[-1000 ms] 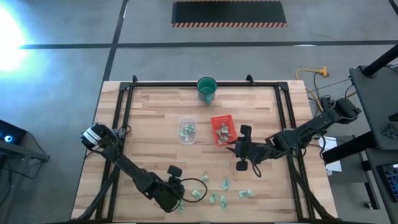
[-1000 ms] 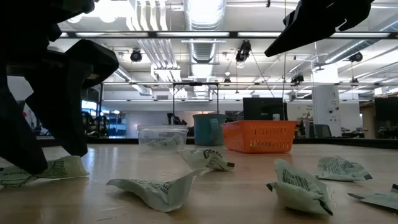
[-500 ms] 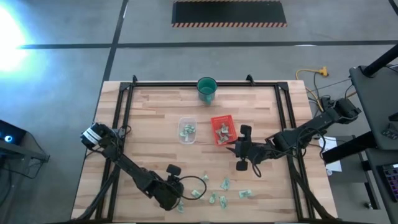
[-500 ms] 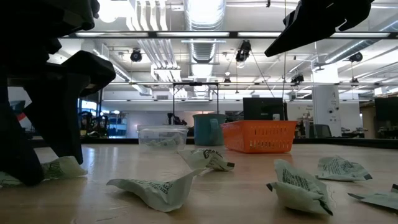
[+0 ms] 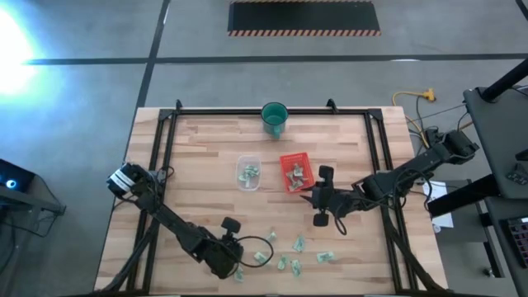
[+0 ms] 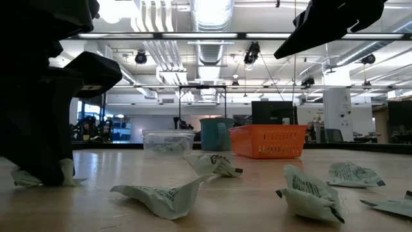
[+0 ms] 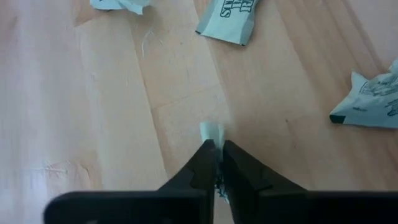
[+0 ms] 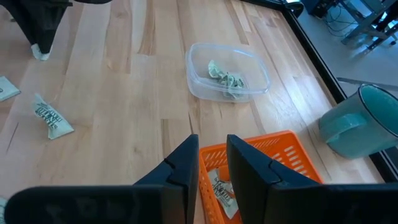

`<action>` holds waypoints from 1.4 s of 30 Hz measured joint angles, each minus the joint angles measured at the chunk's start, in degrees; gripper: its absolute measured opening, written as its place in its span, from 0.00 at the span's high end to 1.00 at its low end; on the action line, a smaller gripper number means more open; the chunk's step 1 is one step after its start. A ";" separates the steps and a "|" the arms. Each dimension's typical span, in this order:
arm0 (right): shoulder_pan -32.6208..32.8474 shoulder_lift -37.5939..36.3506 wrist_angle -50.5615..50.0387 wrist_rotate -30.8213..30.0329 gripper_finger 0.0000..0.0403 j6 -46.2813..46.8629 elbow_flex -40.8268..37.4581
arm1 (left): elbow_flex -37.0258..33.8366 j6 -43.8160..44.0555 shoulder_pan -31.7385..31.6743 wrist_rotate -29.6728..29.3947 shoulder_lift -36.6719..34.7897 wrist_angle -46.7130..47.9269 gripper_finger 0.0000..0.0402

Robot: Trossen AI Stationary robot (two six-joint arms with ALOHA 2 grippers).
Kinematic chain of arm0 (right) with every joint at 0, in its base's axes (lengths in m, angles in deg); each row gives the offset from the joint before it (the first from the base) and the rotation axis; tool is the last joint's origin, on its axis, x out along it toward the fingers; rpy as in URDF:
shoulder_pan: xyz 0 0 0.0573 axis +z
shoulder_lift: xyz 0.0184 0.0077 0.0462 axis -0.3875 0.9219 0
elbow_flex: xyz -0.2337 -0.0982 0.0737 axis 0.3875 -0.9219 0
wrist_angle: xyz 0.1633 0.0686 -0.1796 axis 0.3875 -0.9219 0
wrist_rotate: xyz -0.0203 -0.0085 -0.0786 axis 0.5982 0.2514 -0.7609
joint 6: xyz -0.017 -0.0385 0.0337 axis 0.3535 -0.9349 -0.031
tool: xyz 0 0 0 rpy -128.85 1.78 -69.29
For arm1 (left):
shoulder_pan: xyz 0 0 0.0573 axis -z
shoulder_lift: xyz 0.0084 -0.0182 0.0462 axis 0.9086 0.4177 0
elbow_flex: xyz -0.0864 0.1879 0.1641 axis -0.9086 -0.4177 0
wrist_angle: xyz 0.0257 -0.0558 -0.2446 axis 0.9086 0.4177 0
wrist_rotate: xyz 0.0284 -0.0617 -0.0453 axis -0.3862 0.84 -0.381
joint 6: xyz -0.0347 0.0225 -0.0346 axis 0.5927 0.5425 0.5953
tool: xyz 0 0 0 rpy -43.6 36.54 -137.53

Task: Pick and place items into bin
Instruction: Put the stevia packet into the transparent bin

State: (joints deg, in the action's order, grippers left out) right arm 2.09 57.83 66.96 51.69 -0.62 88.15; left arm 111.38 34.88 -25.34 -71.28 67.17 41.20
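My left gripper [image 5: 233, 268] stands near the table's near edge, fingers down and shut on one small pale green-and-white item [image 6: 67, 173]. Several more items [image 5: 297, 244] lie loose on the wood to its right. An orange tray [image 5: 293, 172] and a clear tub [image 5: 247, 173] at mid-table each hold items. My right gripper [image 8: 213, 163] hovers above the tray's near right corner. Its fingers stand narrowly open, and the tray and an item lying in it show between them. My left gripper pinches the item between its two fingers, coming from above and pointing down. A pale tip of the item [image 7: 211, 132] shows just past the fingertips. In the low view its crumpled ends [image 6: 22, 179] stick out on both sides of the fingers and rest on the table.
A teal cup [image 5: 274, 118] stands at the far edge, behind the tub and tray. A black frame [image 5: 165, 148] runs along the table's left, far and right sides. Bare wood lies left of the tub.
My left gripper has shut on the item under it, which had lain flat between its open fingers. The item is now bunched up in the pinch, still on the table. My right gripper has kept still.
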 joint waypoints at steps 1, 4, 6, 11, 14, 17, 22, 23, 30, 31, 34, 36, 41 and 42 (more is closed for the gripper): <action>0.00 0.00 0.01 0.00 0.82 0.00 0.00 | -0.02 -0.44 0.00 -0.04 0.00 0.00 0.99; 0.00 0.00 0.01 0.00 0.82 0.00 0.00 | -0.02 -1.04 0.00 -0.15 -0.10 0.16 0.98; 0.00 0.00 -0.01 0.00 0.82 -0.02 0.00 | -0.09 -2.54 -0.07 -0.30 -0.59 1.23 0.99; 0.00 0.00 0.01 -0.03 0.82 -0.02 0.00 | -0.15 -5.80 -0.84 -4.80 -3.65 5.14 1.00; 0.00 0.00 -0.01 -0.11 0.82 -0.02 0.00 | -0.23 -5.78 -2.03 -7.96 -5.91 8.97 1.00; 0.00 0.00 0.00 -0.16 0.82 -0.02 0.00 | -0.95 -7.08 -3.62 -11.88 -8.33 11.71 1.00; 0.00 0.00 -0.01 -0.16 0.82 -0.02 0.00 | -2.81 -12.35 -7.74 -16.68 -12.04 12.18 1.00; 0.00 0.00 0.01 -0.15 0.82 -0.02 0.00 | -3.01 -13.64 -8.81 -16.76 -12.63 11.87 1.00; 0.00 0.00 0.00 -0.13 0.82 -0.02 0.00 | -4.41 -21.78 -17.69 -18.25 -16.43 11.21 1.00; 0.00 0.00 -0.06 -0.13 0.82 -0.02 0.00 | -4.69 -22.56 -19.02 -18.23 -16.74 10.85 1.00; 0.00 0.00 0.02 -0.11 0.82 -0.02 -0.11 | -5.73 -25.60 -23.45 -18.21 -17.69 8.97 1.00; 0.00 0.00 -0.07 -0.09 0.82 -0.02 -0.20 | -6.24 -27.34 -26.40 -18.05 -17.75 7.69 1.00; 0.00 0.00 -0.08 0.01 0.82 -0.02 -0.33 | -6.35 -29.40 -33.20 -12.65 -17.55 5.44 1.00; 0.00 0.00 -0.01 0.04 0.82 -0.04 -0.33 | -6.36 -29.77 -34.32 -10.57 -17.55 4.54 1.00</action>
State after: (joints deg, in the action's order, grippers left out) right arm 2.09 57.83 66.94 51.73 -0.66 87.82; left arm 105.02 5.10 -59.67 -81.85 49.62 45.74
